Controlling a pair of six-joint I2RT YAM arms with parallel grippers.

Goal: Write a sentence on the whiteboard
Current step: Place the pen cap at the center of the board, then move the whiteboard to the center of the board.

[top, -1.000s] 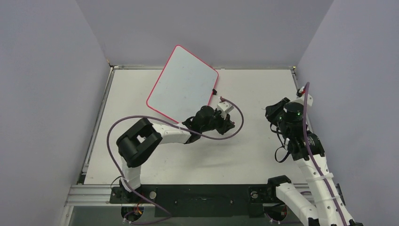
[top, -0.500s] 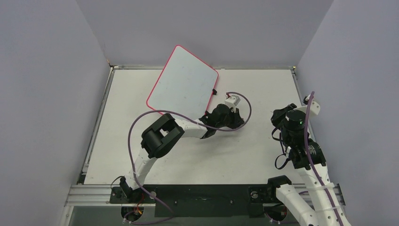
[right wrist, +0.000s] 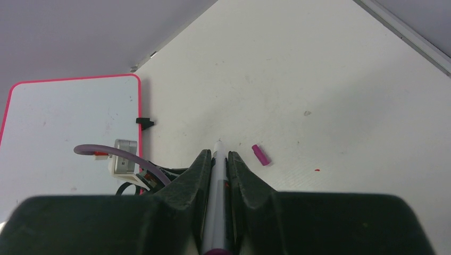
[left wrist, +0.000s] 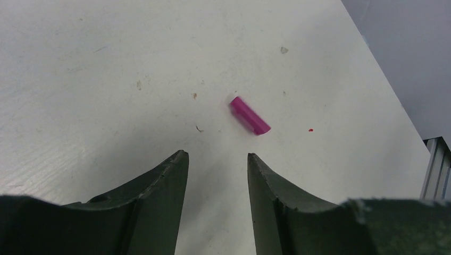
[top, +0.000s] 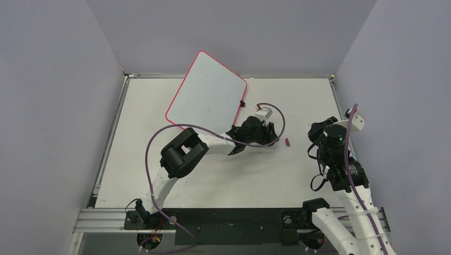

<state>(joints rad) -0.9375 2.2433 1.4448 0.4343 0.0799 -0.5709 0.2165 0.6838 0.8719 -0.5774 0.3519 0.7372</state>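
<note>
The whiteboard (top: 207, 95), white with a pink-red rim, lies tilted at the table's far middle-left; it also shows in the right wrist view (right wrist: 69, 122). Its face is blank and no sentence shows. My left gripper (top: 273, 140) is open and empty, low over the table just right of the board's near corner (left wrist: 215, 154). A magenta marker cap (top: 287, 142) lies on the table just beyond its fingertips (left wrist: 250, 115). My right gripper (top: 315, 137) is shut on a white marker (right wrist: 217, 175), uncapped tip pointing towards the cap (right wrist: 261, 154).
A black clip foot (top: 242, 103) sticks out of the board's right edge. Grey walls close in the table on three sides. A metal rail (top: 111, 138) runs along the left edge. The left arm's purple cable (top: 271, 109) loops above its wrist.
My left arm has swung right, away from the board's near corner. The magenta cap now lies on the table beside it. My right arm has drawn back slightly right and nearer.
</note>
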